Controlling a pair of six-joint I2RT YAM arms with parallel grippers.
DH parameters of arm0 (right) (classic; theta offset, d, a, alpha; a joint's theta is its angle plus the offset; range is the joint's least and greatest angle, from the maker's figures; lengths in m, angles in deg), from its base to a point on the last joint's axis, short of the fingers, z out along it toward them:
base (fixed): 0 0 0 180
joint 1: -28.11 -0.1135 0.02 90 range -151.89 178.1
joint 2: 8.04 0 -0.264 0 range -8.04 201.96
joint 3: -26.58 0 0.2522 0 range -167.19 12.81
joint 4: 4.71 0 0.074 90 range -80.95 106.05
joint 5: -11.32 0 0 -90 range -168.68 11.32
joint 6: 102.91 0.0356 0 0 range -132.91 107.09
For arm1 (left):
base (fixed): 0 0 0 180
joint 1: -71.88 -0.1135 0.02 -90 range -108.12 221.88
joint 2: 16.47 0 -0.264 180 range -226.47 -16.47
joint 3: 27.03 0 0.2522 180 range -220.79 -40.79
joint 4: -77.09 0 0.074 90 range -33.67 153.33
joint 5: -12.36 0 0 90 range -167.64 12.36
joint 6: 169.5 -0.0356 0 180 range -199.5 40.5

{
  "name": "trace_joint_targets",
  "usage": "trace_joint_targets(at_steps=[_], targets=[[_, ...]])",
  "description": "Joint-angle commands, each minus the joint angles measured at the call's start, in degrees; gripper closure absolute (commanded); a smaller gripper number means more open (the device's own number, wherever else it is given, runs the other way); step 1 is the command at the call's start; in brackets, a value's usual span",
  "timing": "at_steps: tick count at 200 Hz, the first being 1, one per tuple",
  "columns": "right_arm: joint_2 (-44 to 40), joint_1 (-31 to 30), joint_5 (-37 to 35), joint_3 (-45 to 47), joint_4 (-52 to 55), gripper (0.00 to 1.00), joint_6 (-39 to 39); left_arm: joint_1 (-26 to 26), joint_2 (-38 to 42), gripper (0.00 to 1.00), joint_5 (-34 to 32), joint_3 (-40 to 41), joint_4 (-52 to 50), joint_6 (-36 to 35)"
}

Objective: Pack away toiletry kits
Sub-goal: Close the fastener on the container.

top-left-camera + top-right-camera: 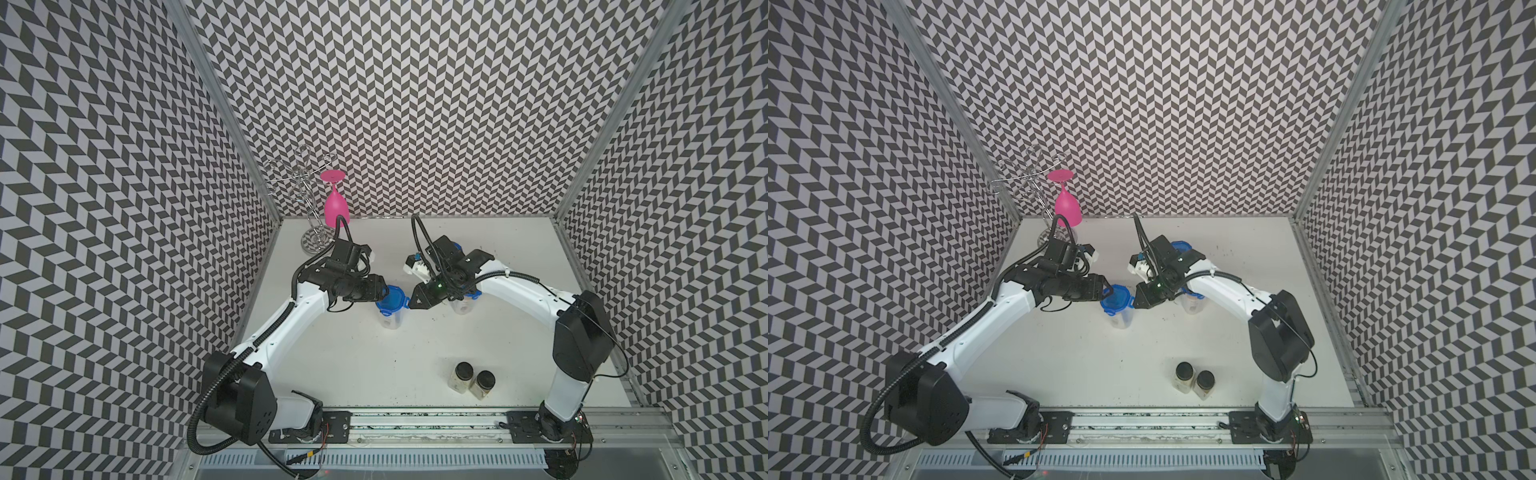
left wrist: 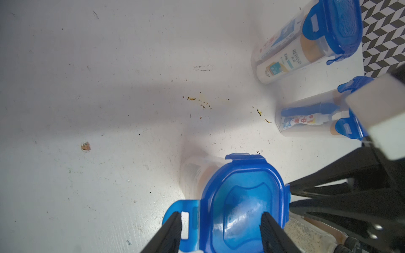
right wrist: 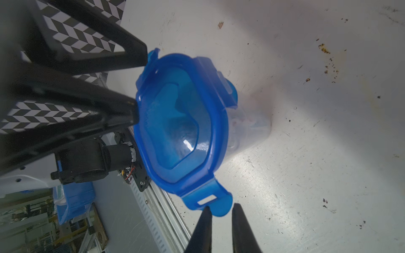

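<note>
- Toiletry tub (image 1: pixel 389 321) stands upright mid-tabletop (image 1: pixel 332 365), between my two arms. Its blue lid (image 1: pixel 390 300) is seated on top, so I judge only the tabs remain.
- My left claw (image 2: pixel 220 214) is apart, fingertips resting against the lid. I judge it braces the tall tub against tipping.
- My right claw (image 3: pixel 221 208) is almost together and grips nothing. Its tips sit just beside a stuck-out tab (image 3: pixel 208 198), likely narrowed to press it down.
- Another lidded tub (image 2: pixel 306 43) stands aside, already filled.

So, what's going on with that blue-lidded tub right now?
Left gripper open, against lid. Right gripper barely open, tips at an unlatched tab. Other two tubs stand apart.
</note>
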Motion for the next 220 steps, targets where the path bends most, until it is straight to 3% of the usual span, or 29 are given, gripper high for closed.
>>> trace_joint_targets(at_steps=[1, 220], targets=[[1.34, -0.48, 1.15, -0.36, -2.71, 0.82, -0.77, 0.23, -0.80, 0.40, 1.79, 1.41, 1.26, -0.30], [4.45, 0.28, 5.23, -1.94, -11.75, 0.84, 2.41, 2.40, -1.28, 0.36, 8.29, 5.48, 5.57, 2.29]])
